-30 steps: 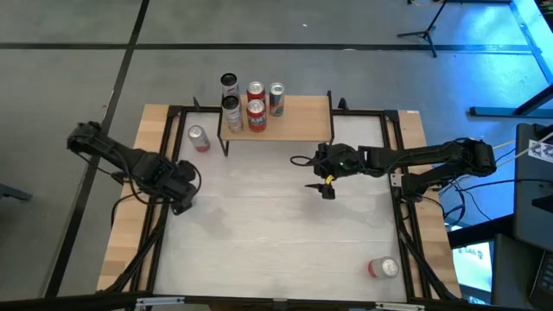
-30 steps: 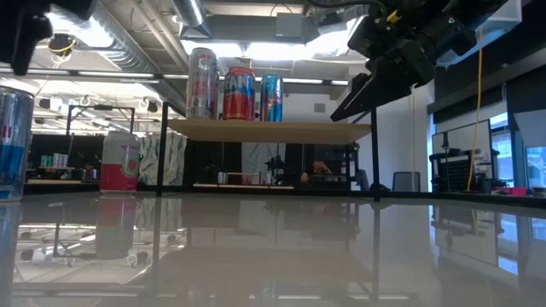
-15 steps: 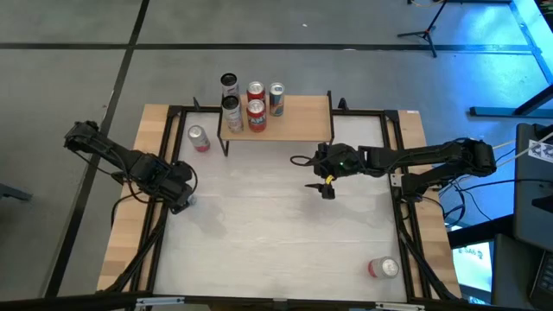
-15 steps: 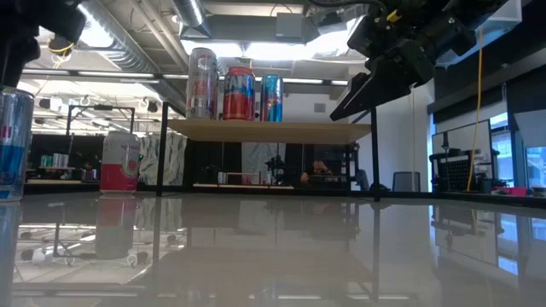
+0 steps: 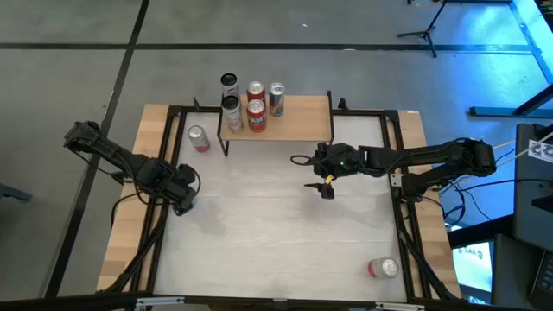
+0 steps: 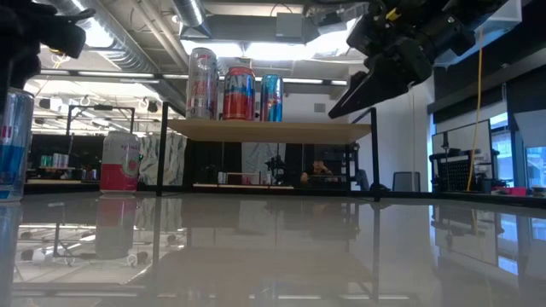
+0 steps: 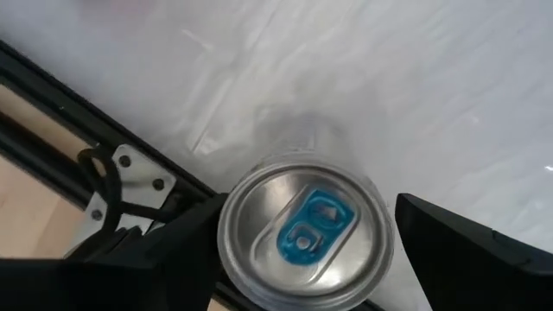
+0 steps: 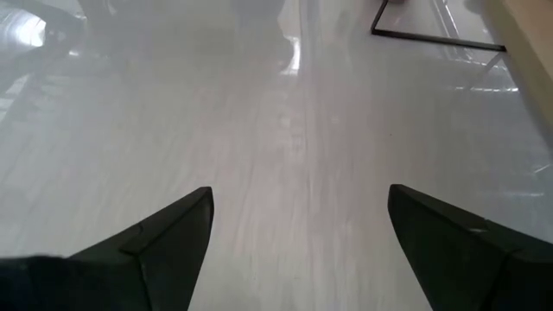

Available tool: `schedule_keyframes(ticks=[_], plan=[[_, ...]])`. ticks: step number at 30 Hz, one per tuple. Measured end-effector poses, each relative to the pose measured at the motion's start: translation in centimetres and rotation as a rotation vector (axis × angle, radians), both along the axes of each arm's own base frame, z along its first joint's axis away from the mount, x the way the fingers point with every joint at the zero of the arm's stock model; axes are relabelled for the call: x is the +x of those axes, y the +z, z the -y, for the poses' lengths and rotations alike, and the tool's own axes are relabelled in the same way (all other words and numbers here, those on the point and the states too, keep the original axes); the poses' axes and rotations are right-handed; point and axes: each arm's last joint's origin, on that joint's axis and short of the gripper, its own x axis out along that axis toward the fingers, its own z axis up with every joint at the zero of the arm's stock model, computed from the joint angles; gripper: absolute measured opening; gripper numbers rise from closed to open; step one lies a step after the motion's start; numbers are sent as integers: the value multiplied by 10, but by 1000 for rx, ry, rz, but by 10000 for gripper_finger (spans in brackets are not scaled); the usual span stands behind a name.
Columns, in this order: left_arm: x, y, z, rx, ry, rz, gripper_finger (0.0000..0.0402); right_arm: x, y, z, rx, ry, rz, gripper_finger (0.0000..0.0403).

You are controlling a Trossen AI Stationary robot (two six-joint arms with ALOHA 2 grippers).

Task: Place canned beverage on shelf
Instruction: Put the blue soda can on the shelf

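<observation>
Since half a second ago, the left gripper (image 5: 179,200) has lowered slightly at the left edge, and in the low view the dark arm has come further in over the silver-and-blue can (image 6: 13,145); the right arm has not moved.

The left wrist view looks down on that upright silver aluminium can with a blue pull tab (image 7: 304,231), standing on the white tabletop (image 5: 259,233) just inside the black frame rail (image 7: 52,91). The left gripper's dark fingers (image 7: 471,259) are spread wide, one on each side of the can's rim, with a gap showing at the clearer side, so the can sits between them unclamped.

The low shelf with a light wooden top board and thin black legs (image 5: 298,121) stands at the far edge, well apart from this can. Several upright cans crowd its left end, among them a red can (image 5: 256,113) and a blue-and-silver can (image 5: 276,98).

The right gripper (image 5: 327,188) hangs near the shelf's right front leg, fingers spread wide over bare table.
</observation>
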Motion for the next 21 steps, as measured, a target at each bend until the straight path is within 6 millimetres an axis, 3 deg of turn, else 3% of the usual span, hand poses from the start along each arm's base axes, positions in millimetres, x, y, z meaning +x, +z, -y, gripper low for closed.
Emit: schedule_keyframes(ticks=[13, 21], plan=[[4, 0, 1, -5, 27, 48, 308, 1, 1, 0, -1, 0, 17, 342], [1, -1, 1, -19, 15, 4, 250, 1, 1, 0, -1, 0, 17, 342]])
